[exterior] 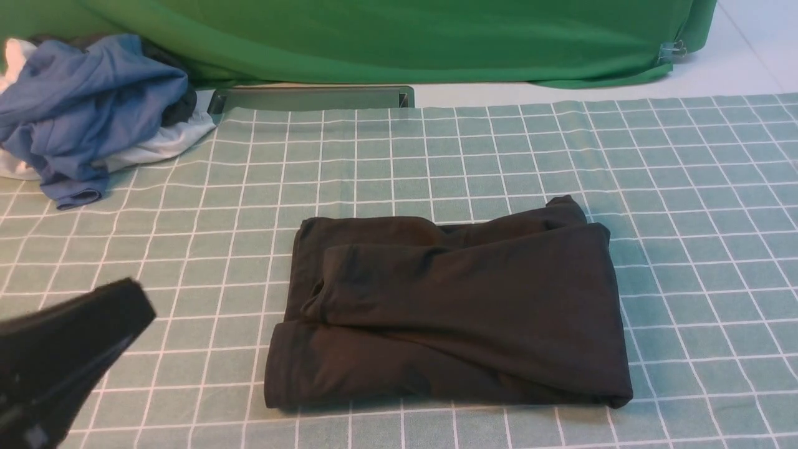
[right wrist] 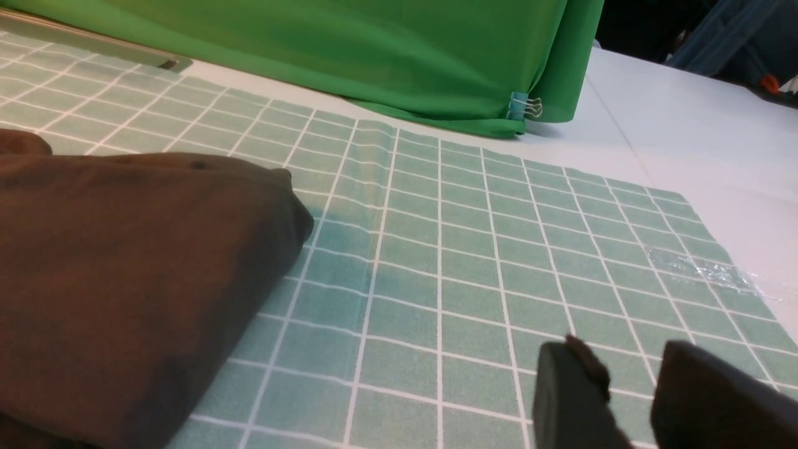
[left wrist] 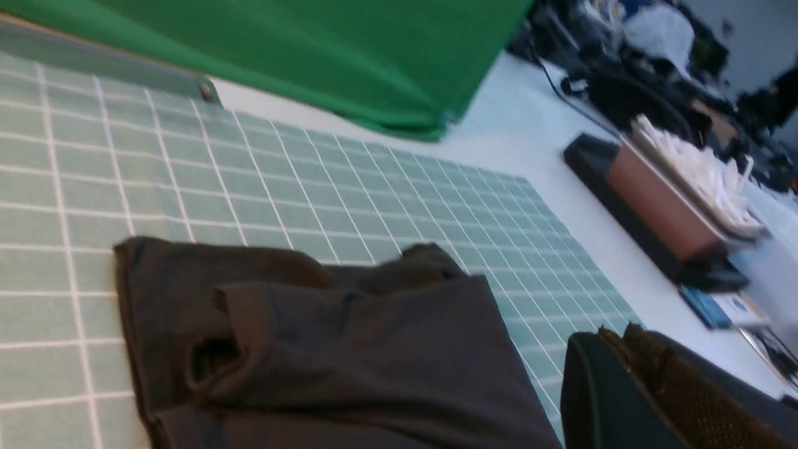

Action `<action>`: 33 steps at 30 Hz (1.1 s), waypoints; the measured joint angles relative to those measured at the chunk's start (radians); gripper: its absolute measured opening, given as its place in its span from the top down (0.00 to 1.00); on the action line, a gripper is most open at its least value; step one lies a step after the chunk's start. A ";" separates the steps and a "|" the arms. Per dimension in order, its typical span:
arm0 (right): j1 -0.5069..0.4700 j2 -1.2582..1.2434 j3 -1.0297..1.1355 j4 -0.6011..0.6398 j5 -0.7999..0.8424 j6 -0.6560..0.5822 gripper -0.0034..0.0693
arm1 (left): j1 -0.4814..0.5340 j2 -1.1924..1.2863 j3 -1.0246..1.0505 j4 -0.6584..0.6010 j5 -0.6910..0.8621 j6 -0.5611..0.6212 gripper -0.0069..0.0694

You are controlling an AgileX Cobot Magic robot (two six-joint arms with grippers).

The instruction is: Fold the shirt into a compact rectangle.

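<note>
In the front view, the black, soft cotton shirt [exterior: 449,312] was seen lying folded into a rough rectangle near the middle of the surface, on the pale green cloth with a white grid [exterior: 686,187]. A sleeve cuff was left open on its left half, and one corner stuck out at the far right. It was judged to be light, limp and apt to slump or unfold when lifted, so that a hold at the stacked layers of an edge or corner was thought best. A heap of blue and white garments [exterior: 93,106] lay well apart at the far left, before a large bright green cloth [exterior: 399,37]. The left gripper [exterior: 62,355] was seen low at the left, apart from the shirt; its fingers were shut, with nothing between them. In the left wrist view, the shirt [left wrist: 324,349] was shown with its open cuff and thick fold edges; only one dark part of the left gripper [left wrist: 654,399] was caught, with nothing held. In the right wrist view, the shirt's rounded corner [right wrist: 124,280] was shown resting on the grid cloth, and the fingers [right wrist: 570,399] of the right gripper [right wrist: 629,399] were seen slightly parted and empty, beside the shirt.
</note>
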State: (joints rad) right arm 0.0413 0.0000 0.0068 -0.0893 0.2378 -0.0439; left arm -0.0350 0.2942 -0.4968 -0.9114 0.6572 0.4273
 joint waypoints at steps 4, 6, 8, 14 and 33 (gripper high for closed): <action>0.000 0.000 0.000 0.000 0.000 0.000 0.63 | 0.000 -0.087 0.064 0.122 -0.012 0.000 0.89; 0.000 0.000 0.000 0.000 0.000 0.000 0.63 | 0.000 -0.094 0.068 0.182 -0.012 0.000 0.89; 0.000 0.000 0.000 0.000 0.000 0.000 0.63 | 0.000 -0.096 0.071 0.285 -0.012 0.000 0.89; 0.000 0.000 0.000 0.000 0.000 0.000 0.63 | 0.000 -0.097 0.071 0.469 -0.132 -0.064 0.89; 0.000 0.000 0.000 0.000 0.000 0.000 0.63 | -0.050 -0.166 0.317 0.811 -0.519 -0.475 0.89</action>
State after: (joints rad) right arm 0.0413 0.0000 0.0068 -0.0893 0.2378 -0.0439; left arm -0.0848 0.1280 -0.1798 -0.1000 0.1377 -0.0477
